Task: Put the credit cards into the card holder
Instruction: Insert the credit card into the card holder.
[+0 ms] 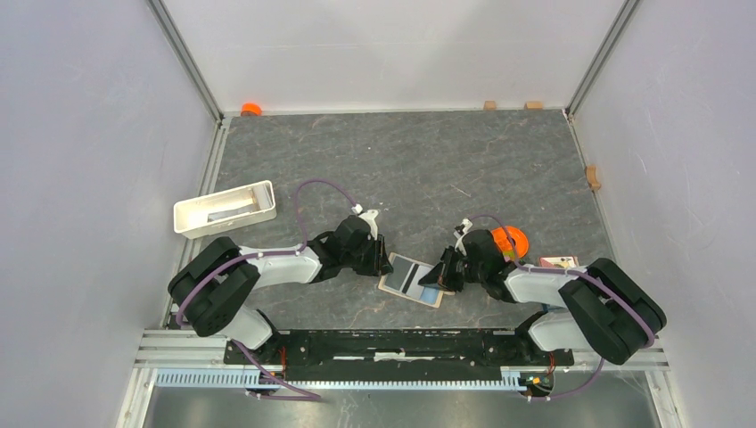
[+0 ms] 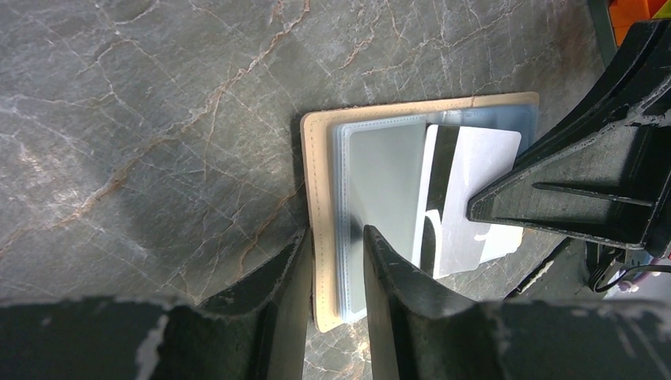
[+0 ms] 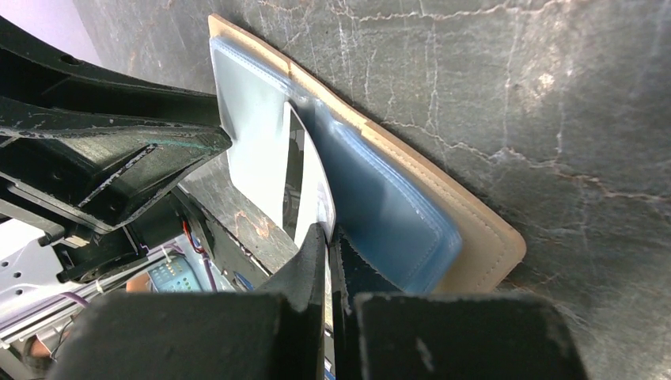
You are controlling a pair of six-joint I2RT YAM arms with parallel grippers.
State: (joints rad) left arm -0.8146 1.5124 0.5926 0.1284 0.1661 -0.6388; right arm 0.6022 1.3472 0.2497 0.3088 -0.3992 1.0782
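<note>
The holder (image 2: 318, 166) lies open on the table (image 1: 428, 160) between the two arms, near their bases. The left gripper (image 2: 336, 234) has its fingers narrowly apart either side of the holder's edge; I cannot tell if they clamp it. The right gripper (image 3: 327, 234) is closed on the grey card (image 2: 475, 166), whose other end sits partly in a see-through pocket. A pale card (image 1: 559, 262) lies by the right arm. The white tray (image 1: 192, 219) sits farther back on the left.
</note>
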